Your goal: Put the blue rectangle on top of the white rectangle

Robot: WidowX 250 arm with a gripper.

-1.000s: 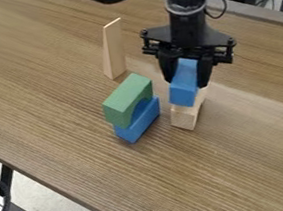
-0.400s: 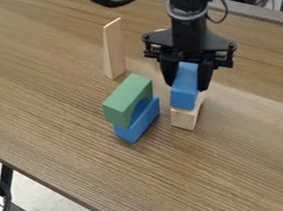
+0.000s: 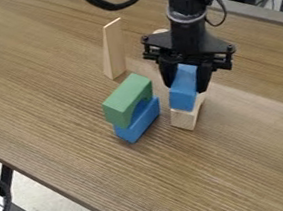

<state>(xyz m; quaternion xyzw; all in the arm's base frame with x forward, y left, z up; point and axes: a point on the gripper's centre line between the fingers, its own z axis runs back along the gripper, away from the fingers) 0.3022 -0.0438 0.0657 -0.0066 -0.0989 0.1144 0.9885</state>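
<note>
Blue rectangle [image 3: 182,97] in pincer [image 3: 186,85] above white rectangle [image 3: 183,119]; gap to arch [image 3: 125,99].

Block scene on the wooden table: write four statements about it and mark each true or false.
1. The green wooden arch block sits on a low blue block. True.
2. The tall pale wooden wedge lies flat. False: the wedge stands upright on the brown wooden table.
3. The black two-finger gripper holds the blue rectangular block. True.
4. The held block is above the green arch. False: it is over the pale rectangular wooden block.
</note>
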